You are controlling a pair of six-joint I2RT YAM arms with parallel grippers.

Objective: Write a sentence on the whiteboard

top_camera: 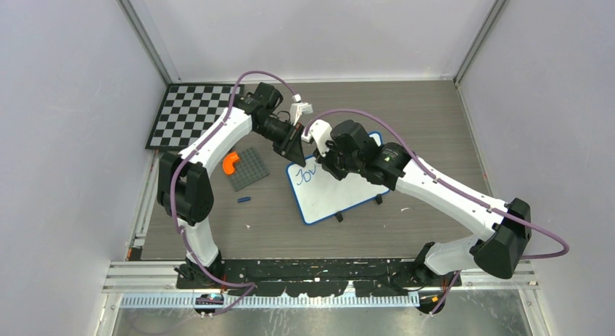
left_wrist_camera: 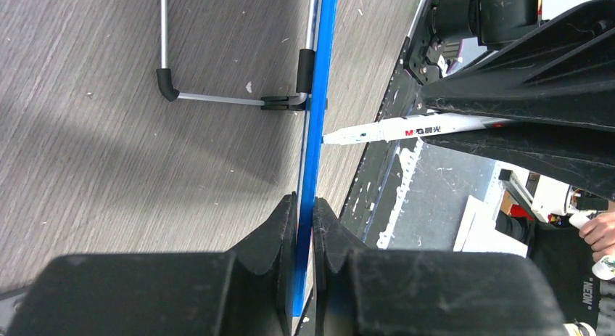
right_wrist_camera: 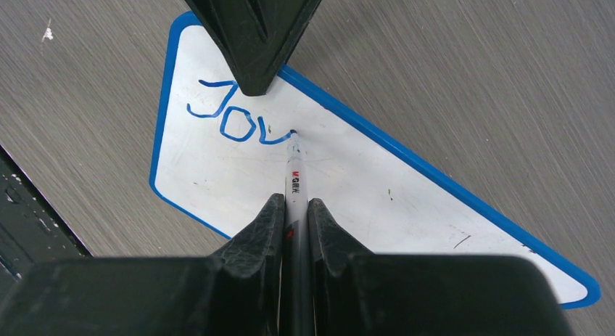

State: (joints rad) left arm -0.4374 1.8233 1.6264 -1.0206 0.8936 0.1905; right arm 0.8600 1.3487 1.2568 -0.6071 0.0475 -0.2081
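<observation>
Left claw (left_wrist_camera: 304, 205) clamps whiteboard (right_wrist_camera: 377, 198) frame. Right claw (right_wrist_camera: 295, 205) closed on marker (right_wrist_camera: 294, 169), tip touching board. Sentence (right_wrist_camera: 232, 118): "Jo" plus partial third letter done; rest unwritten.

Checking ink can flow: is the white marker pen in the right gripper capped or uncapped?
Uncapped: the white marker pen shows a bare tip on the blue-framed whiteboard, beside blue letters.
</observation>
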